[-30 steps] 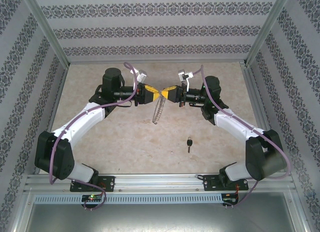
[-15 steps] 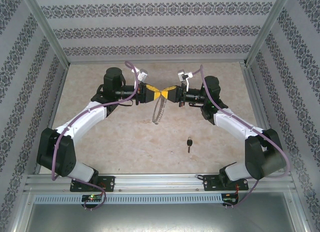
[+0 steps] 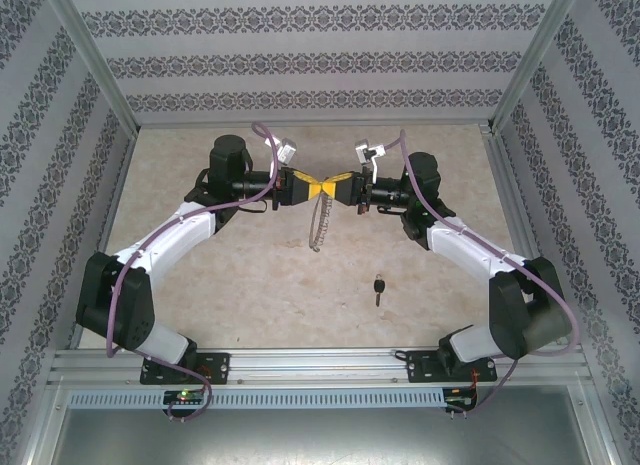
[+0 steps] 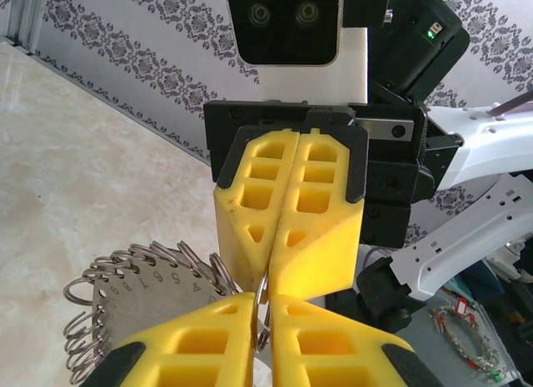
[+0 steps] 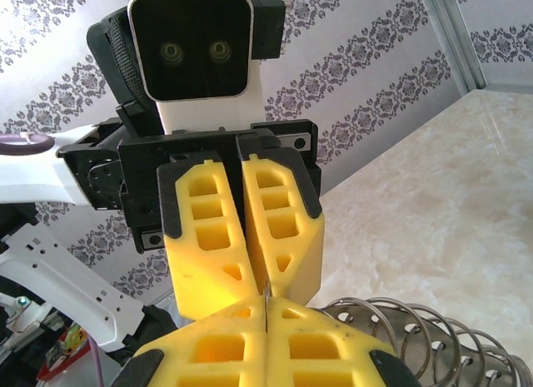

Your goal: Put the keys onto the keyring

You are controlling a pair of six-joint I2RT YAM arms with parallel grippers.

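One pinch on the keyring (image 3: 318, 225) — left gripper (image 4: 262, 318) still closing, right gripper (image 5: 266, 318) shut — key (image 3: 378, 288) apart.

Small stamped numbers along rim of keyring (image 4: 137, 308) plate, one by each hole, near its 12 o'clock edge: 4, 5, 6 readable; others too blurry.
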